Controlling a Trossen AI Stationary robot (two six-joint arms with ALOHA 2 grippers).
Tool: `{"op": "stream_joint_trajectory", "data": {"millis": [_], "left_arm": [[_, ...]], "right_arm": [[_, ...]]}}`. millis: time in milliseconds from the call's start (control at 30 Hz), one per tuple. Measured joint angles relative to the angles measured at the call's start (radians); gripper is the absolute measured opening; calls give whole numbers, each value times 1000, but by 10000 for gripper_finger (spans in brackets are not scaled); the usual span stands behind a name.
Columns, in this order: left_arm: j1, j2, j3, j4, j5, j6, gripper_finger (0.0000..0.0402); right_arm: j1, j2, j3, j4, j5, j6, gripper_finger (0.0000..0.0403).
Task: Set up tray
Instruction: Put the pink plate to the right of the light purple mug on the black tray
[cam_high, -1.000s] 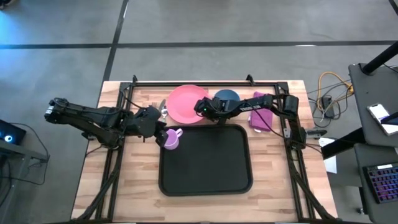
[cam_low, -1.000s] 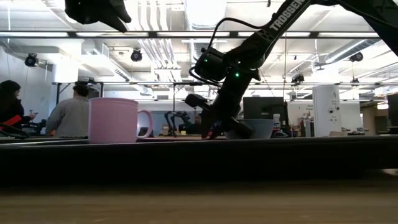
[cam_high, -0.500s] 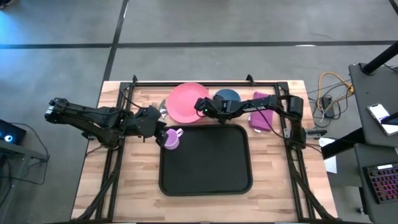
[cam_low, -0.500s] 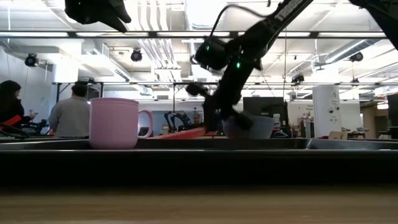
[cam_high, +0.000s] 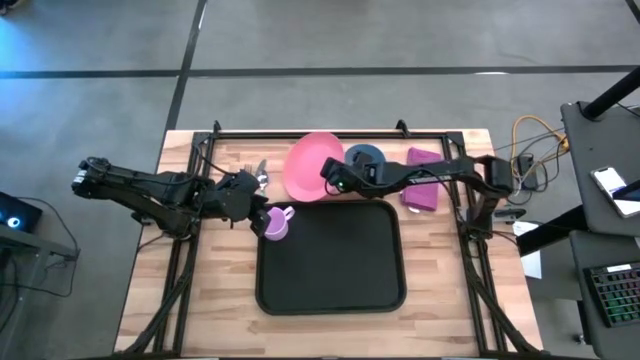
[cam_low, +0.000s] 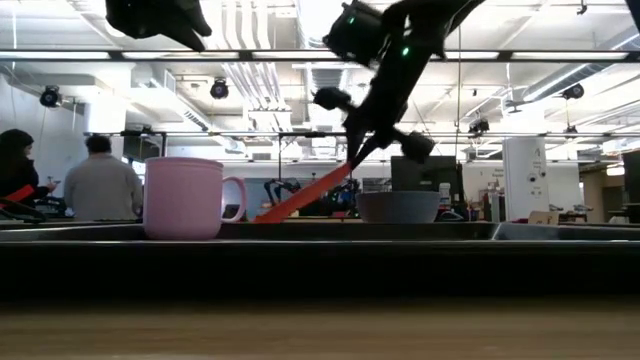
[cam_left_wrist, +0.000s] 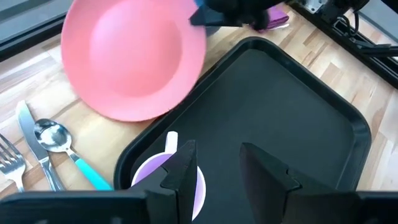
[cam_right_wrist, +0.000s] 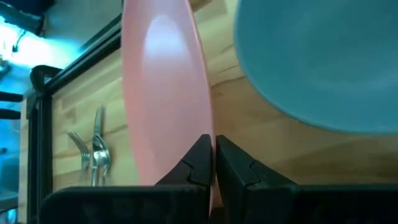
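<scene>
The wooden tabletop (cam_high: 440, 290) holds everything, and the big black tray (cam_high: 332, 256) lies flat in the middle of it, just below the right end effector (cam_high: 328, 172) and beside the left one. The tray is almost bare; only the purple cup (cam_high: 275, 224) stands at its corner, right under the left end effector (cam_left_wrist: 214, 168), whose fingers hang apart above the cup and hold nothing. The pink plate (cam_high: 312, 165) is the thing that changed: a second ago it lay flat on the wood, and now the right end effector has clamped its fingers on the plate's rim and tipped it up on a slant, with the far edge maybe still touching the wood, though that is hard to see. The blue bowl (cam_high: 364, 156) sits just behind the right end effector. I think the plate is about to go onto the tray, so the setting-up has only begun.
</scene>
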Motion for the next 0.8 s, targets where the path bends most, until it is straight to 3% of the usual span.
{"op": "stream_joint_trajectory", "data": {"millis": [300, 467, 567, 800], "left_arm": [[0, 0, 0, 10, -3, 0, 102], [0, 0, 0, 17, -21, 0, 102], [0, 0, 0, 39, -24, 0, 102], [-15, 21, 0, 65, -27, 0, 102]], "right_arm": [[99, -159, 0, -106, 168, -30, 8], [183, -271, 1, -238, 196, -42, 8], [255, -339, 0, -332, 164, -31, 9], [420, -440, -14, -493, -36, 53, 9]]}}
